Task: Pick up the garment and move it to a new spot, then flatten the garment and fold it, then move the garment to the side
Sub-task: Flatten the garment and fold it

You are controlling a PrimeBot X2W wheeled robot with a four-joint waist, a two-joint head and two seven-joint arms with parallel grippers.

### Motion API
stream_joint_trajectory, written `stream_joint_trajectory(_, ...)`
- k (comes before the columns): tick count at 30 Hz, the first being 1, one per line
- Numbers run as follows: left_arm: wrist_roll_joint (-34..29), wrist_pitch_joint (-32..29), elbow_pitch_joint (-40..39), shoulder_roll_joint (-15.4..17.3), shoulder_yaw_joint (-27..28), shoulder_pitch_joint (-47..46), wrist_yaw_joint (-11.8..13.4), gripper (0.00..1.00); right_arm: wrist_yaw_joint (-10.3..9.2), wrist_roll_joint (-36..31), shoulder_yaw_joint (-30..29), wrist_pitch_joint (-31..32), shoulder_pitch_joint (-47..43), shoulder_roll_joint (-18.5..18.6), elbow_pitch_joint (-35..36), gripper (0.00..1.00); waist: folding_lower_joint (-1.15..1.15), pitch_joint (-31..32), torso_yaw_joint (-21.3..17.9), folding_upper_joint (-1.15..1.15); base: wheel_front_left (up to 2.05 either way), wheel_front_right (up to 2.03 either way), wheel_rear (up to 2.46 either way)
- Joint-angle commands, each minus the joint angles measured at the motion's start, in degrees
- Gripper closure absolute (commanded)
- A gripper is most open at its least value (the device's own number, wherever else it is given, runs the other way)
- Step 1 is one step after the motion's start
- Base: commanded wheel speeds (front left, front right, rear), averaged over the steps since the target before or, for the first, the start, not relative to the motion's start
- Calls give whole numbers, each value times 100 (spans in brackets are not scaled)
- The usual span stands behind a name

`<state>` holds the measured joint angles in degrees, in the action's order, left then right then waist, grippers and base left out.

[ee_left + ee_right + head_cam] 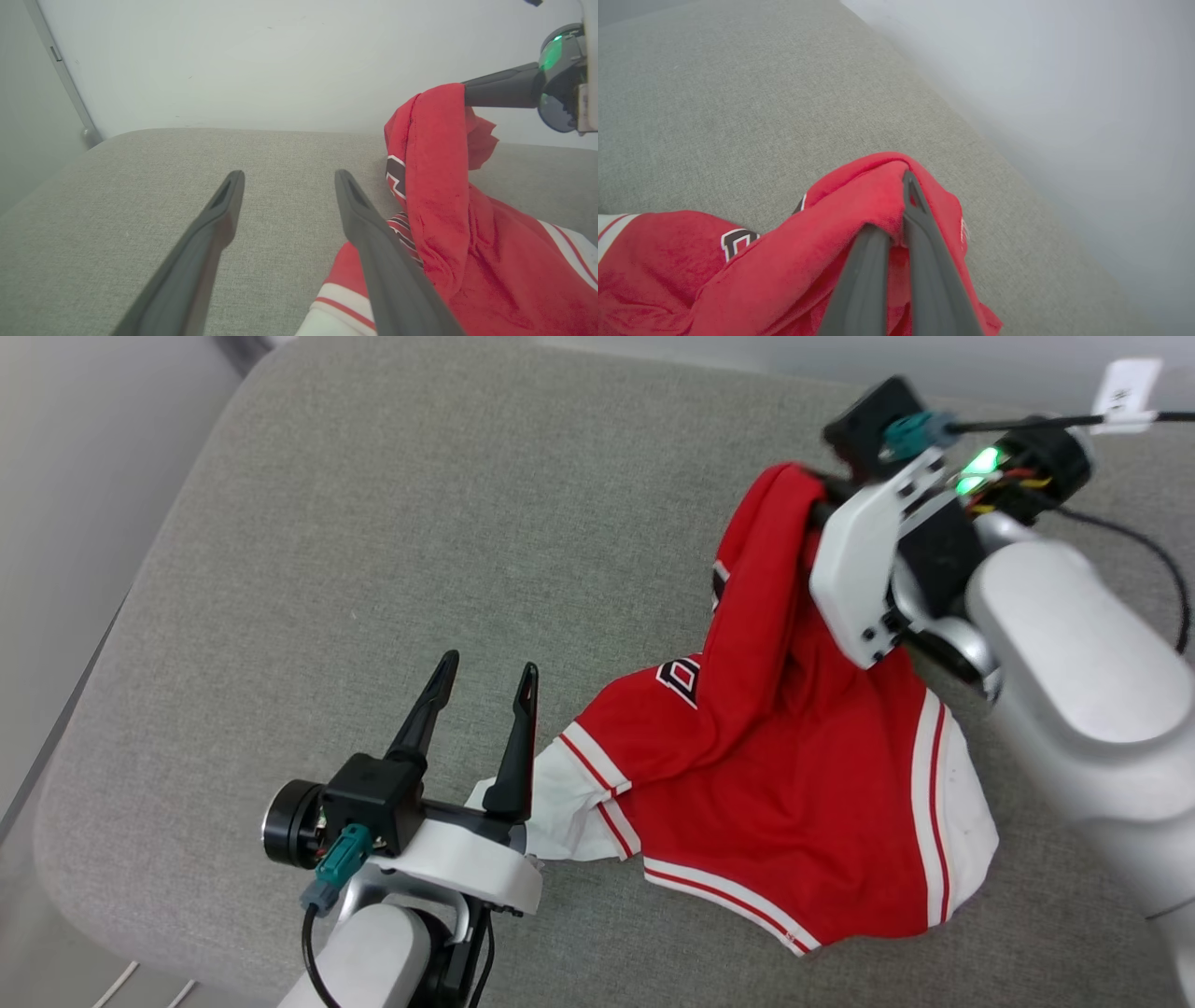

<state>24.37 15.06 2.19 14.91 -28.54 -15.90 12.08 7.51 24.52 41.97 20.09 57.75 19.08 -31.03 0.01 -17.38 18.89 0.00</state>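
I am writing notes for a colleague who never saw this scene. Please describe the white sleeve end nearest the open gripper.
On the grey cushion lies a red jersey, one bunch pinched by the right gripper. At its left edge, beside the open left gripper, is the sleeve end: crumpled white past two red stripes, unlike the smoother white end near the right forearm.

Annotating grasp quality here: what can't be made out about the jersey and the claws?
Right wrist view: how much jersey the shut right claw pinches; draped cloth covers it.
Head view: that claw's tips, behind its white housing and the raised fold.
All views: the print, buried in folds, unreadable.
Left wrist view: white sleeve end, cut off by the bottom edge and the open left claw; contact unclear.
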Motion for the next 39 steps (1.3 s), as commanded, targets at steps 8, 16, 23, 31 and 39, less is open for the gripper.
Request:
stream_joint_trajectory(8,-208,15,184,-217,100,-201,-248,0,-4,629,1120,-465,-81,-290,-1069,100,-1,-155,22,0,0,0,0)
stream_joint_trajectory(16,-329,15,382,-172,275,9,-327,0,-4,1202,1135,-1786,-144,-489,-1491,0,-1,236,-268,0,0,0,0)
stream_joint_trajectory(23,-317,4,408,-13,404,315,-222,0,-4,1287,721,-2848,-596,-460,-1484,0,-1,794,-679,0,0,0,0)
stream_joint_trajectory(31,-243,-165,240,277,591,752,7,0,-4,1250,-176,-3209,-1652,-308,-1284,0,-1,1287,-1170,0,0,0,0)
stream_joint_trajectory(39,-155,-297,-42,448,784,1066,240,0,-4,1151,-722,-1729,-2645,-106,-859,0,-1,1348,-1446,0,0,0,0)
